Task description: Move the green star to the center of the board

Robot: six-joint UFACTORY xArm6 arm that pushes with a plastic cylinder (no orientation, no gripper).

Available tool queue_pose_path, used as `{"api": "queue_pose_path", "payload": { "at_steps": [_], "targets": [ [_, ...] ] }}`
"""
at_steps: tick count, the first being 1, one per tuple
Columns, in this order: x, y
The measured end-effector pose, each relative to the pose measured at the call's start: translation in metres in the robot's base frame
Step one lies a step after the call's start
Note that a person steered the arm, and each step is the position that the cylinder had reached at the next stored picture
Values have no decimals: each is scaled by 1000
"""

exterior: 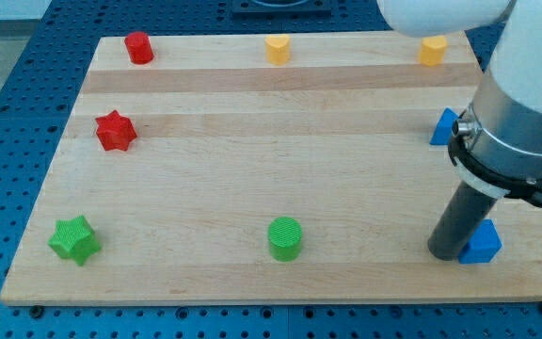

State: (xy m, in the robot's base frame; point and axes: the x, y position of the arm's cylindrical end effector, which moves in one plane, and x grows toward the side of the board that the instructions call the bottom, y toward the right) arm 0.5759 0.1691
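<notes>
The green star (74, 239) lies near the wooden board's (252, 179) bottom left corner. My tip (448, 254) rests on the board at the bottom right, far to the right of the star. It stands right beside a blue block (484, 243), on that block's left, touching or nearly touching it. The arm's white and grey body rises above it at the view's right edge.
A green cylinder (285, 238) stands at the bottom middle. A red star (115, 130) lies at the left, a red cylinder (139, 47) at the top left. Two yellow blocks (278, 48) (432, 51) sit along the top edge. Another blue block (444, 127) is at the right, partly hidden by the arm.
</notes>
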Motion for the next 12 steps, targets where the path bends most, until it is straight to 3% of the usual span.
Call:
{"api": "queue_pose_path", "payload": {
  "at_steps": [1,2,3,5,9,10,12],
  "targets": [
    [1,0],
    [37,-24],
    [43,-47],
    [42,-142],
    [42,-407],
    [29,-435],
    [10,-432]
  ]
}}
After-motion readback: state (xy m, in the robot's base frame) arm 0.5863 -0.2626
